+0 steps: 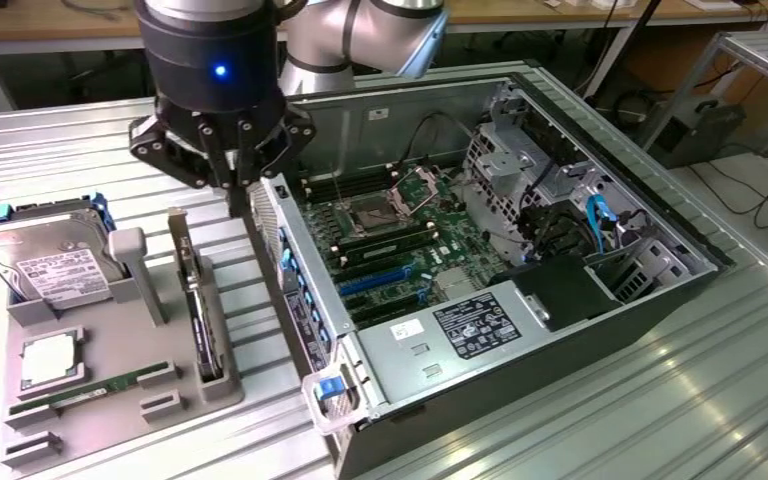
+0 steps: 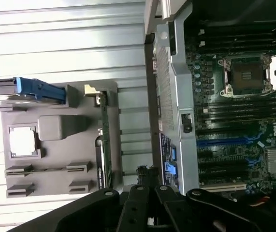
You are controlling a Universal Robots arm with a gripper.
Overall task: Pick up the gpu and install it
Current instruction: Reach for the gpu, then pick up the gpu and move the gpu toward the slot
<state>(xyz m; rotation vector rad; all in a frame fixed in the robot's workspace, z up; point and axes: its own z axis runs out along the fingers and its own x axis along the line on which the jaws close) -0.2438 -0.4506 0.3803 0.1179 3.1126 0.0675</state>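
Closest in, your black linkage gripper [image 2: 146,173] hung with its jaws drawn nearly together and nothing in them. It was above the strip of ribbed metal worktop [image 1: 704,400] between the grey plastic holder [image 1: 117,345] and the open black-and-silver computer case [image 1: 544,400]. The gpu [image 1: 200,310], a thin black card with a silvery end bracket, stood on edge in the slot along the holder's case-side edge, untouched. I'd judge you risked two things. A descent with jaws that narrow would have struck the card's top edge rather than straddled it, tipping it. The case's perforated rear wall also sat just beside the gripper, close enough to clip.
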